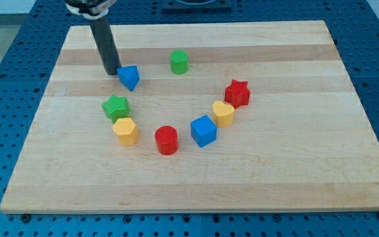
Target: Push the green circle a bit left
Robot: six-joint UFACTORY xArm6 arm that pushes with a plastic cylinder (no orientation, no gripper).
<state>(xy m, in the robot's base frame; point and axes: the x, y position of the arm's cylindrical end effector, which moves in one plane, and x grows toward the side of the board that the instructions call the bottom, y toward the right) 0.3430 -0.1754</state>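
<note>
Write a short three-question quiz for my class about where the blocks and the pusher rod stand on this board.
1. True or false: my tip touches the green circle.
2. Which block lies nearest my tip? A) red star B) blue triangle C) blue cube
3. Fill in: the yellow hexagon sits just below the green ____.

Key: 1 false, the blue triangle lies between them; 2 B; 3 star.
</note>
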